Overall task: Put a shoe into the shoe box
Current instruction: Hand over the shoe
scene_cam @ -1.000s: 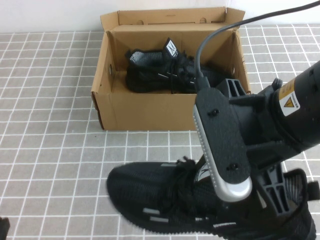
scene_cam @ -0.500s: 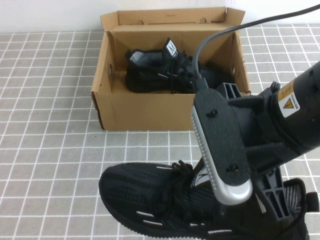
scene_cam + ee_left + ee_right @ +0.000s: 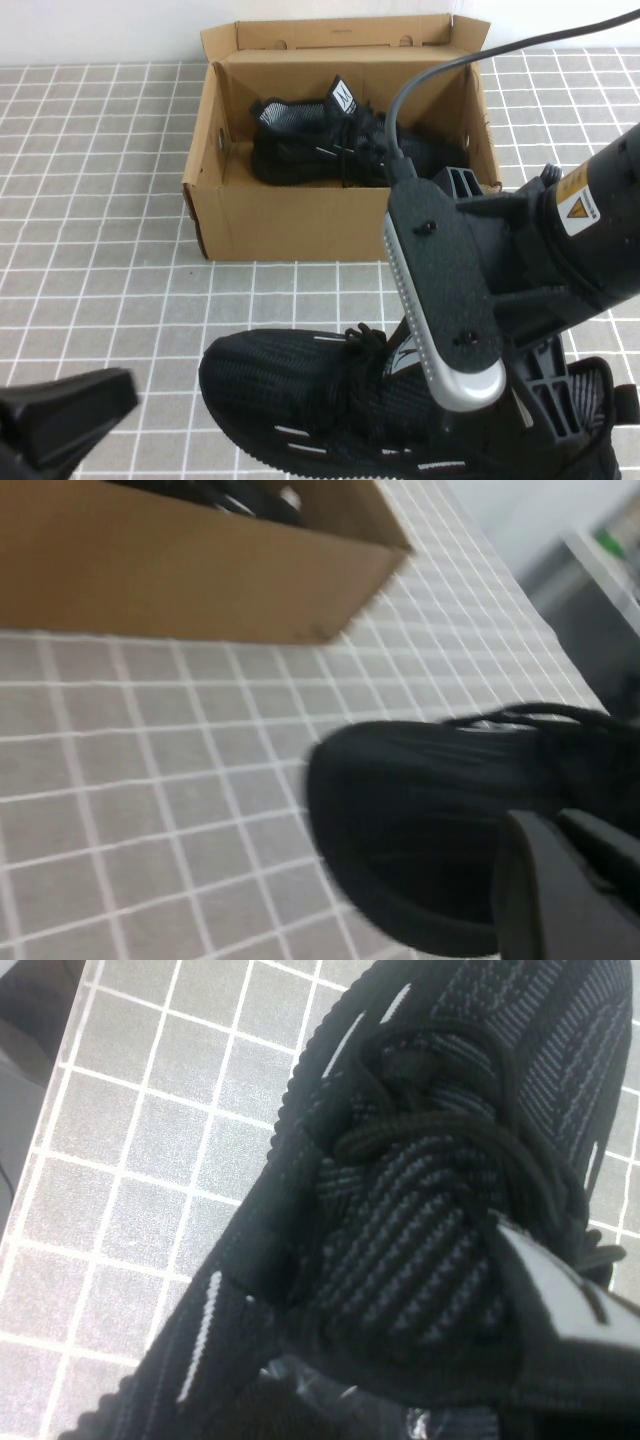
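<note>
The shoe (image 3: 290,390), a black knit sneaker with white side dashes, is held in the air above the front of the table, toe to the left. My right gripper (image 3: 535,400) reaches down into its collar behind the white-logo tongue and is shut on it. The right wrist view is filled by its laces and tongue (image 3: 420,1210). The brown shoe box (image 3: 290,215) stands open behind, lid flap up, with the mate shoe (image 3: 320,140) inside. My left gripper (image 3: 70,410) is raised at the front left, just left of the shoe's toe (image 3: 420,820), and shows in its own view (image 3: 570,890).
Grey tiled tabletop (image 3: 100,250) surrounds the box on the left and in front. The box's front wall (image 3: 150,570) stands between the shoe and the box interior. The right arm's cable (image 3: 420,90) arcs over the box's right end.
My left gripper has come into view at the front left corner. The shoe's toe shifted slightly left between the earliest frame and now; the right arm barely moved.
</note>
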Robot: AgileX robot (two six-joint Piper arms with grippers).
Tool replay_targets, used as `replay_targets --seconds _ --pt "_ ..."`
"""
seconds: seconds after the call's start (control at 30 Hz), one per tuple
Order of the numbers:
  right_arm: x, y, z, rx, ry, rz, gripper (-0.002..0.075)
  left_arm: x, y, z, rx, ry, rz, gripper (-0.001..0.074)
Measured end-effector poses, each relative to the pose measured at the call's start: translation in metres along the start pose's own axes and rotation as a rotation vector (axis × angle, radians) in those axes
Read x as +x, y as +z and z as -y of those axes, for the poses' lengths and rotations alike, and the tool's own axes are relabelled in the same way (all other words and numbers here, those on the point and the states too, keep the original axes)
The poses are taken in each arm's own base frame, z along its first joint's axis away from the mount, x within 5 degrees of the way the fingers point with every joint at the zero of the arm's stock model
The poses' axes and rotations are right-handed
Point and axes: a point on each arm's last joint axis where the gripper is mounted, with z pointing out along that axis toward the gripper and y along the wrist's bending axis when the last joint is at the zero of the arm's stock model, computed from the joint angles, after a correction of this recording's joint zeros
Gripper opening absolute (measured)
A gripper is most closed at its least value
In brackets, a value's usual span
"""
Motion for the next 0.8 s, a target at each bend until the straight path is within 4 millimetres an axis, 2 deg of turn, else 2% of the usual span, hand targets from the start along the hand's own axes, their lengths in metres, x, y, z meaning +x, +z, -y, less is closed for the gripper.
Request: replay_targets --seconds 0.1,0.23,0.53,0.67,0.8 --pt "0.0 0.0 0.0 0.0 0.0 0.0 -0.0004 -0.017 0.007 0.012 0.06 0.035 -0.086 -0.0001" --pt "0.0 0.0 0.0 -0.001 0.001 0.002 -0.0004 -0.041 0.017 0.023 0.115 0.061 -0.113 -0.0001" --pt "-0.001 0.0 0.0 -0.004 0.004 0.008 -0.0004 -0.082 0.062 0.035 0.249 0.125 -0.27 -0.0001" --pt "-0.001 0.0 -0.001 -0.007 0.019 0.009 -0.0004 -0.104 0.079 0.027 0.256 0.132 -0.332 -0.0001" --pt "-0.001 0.0 -0.001 -0.013 0.023 0.006 -0.0004 -0.131 0.091 0.003 0.255 0.138 -0.374 -0.0001"
